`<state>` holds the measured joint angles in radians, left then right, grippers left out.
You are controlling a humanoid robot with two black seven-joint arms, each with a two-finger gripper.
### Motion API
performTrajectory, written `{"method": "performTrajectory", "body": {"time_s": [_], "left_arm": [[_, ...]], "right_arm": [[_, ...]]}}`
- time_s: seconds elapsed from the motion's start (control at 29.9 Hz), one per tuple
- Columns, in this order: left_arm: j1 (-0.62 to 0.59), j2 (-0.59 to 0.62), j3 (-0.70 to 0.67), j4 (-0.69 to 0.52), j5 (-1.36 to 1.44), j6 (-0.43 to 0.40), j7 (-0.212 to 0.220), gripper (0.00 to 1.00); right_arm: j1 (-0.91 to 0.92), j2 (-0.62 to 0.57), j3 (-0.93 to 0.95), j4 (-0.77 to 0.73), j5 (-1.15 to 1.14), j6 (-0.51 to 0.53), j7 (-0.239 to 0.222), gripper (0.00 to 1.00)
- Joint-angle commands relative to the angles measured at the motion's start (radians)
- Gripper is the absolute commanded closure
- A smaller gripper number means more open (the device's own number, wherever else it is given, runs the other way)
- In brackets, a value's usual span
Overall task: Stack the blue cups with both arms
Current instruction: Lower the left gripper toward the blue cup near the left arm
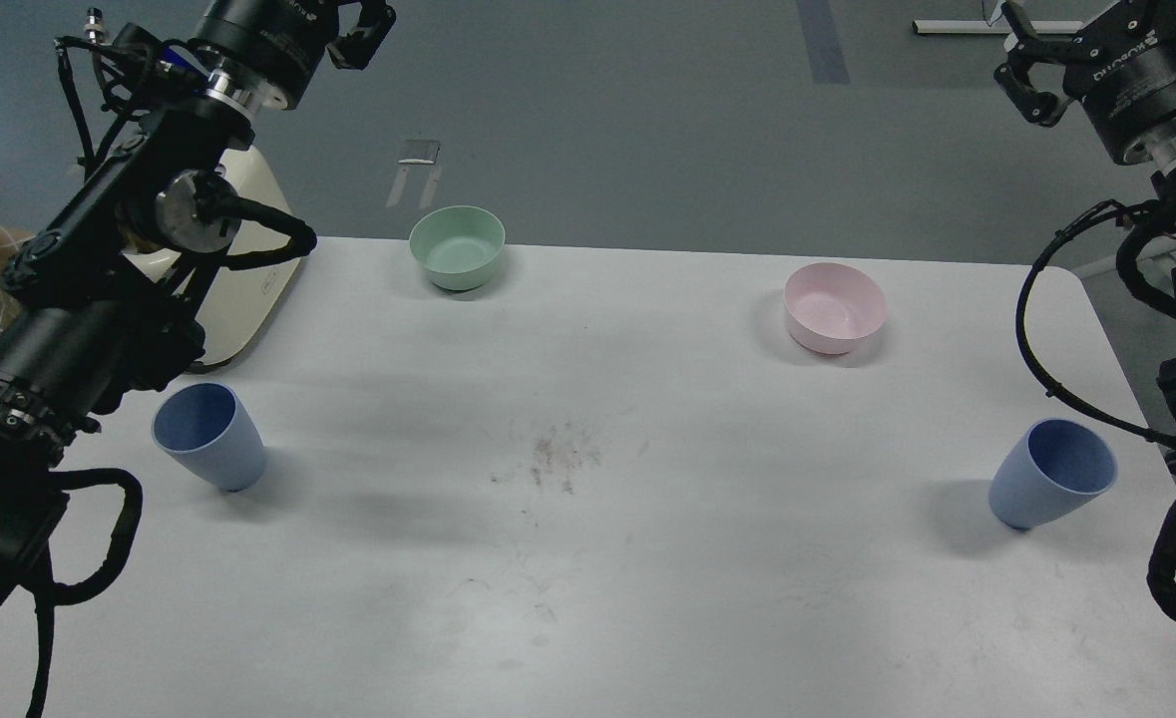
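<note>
Two blue cups stand upright on the white table, far apart. One blue cup is at the left and the other blue cup is at the right. My left gripper is raised high at the top left, well above and behind the left cup; the frame edge cuts it off, so its fingers cannot be told apart. At the top right my right gripper hangs far above the right cup, its two fingers apart and holding nothing.
A mint-green bowl sits at the back left of the table and a pink bowl at the back right. A cream-white appliance stands behind my left arm. Dark scuffs mark the table's middle.
</note>
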<state>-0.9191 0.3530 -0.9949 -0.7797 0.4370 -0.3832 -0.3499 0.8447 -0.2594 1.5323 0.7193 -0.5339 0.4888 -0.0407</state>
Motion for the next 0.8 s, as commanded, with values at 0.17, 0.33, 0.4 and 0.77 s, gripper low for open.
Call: {"method": "performTrajectory", "body": {"time_s": [0.17, 0.33, 0.4, 0.77], "left_arm": [[0.009, -0.008, 0.004, 0.0, 0.005, 0.004, 0.006, 0.02], [-0.001, -0.005, 0.013, 0.037, 0.008, 0.017, 0.014, 0.02], [-0.007, 0.007, 0.019, 0.056, 0.009, 0.003, 0.038, 0.02], [0.006, 0.001, 0.016, 0.056, 0.009, -0.071, 0.078, 0.02]], "right_arm": [[-0.026, -0.02, 0.012, 0.016, 0.0, 0.0, 0.001, 0.0], [-0.029, -0.02, 0.015, 0.003, 0.002, 0.0, 0.001, 0.0], [-0.038, -0.02, 0.019, -0.003, 0.002, 0.0, 0.002, 0.0], [-0.061, -0.021, 0.02, -0.004, 0.0, 0.0, 0.002, 0.0]]}}
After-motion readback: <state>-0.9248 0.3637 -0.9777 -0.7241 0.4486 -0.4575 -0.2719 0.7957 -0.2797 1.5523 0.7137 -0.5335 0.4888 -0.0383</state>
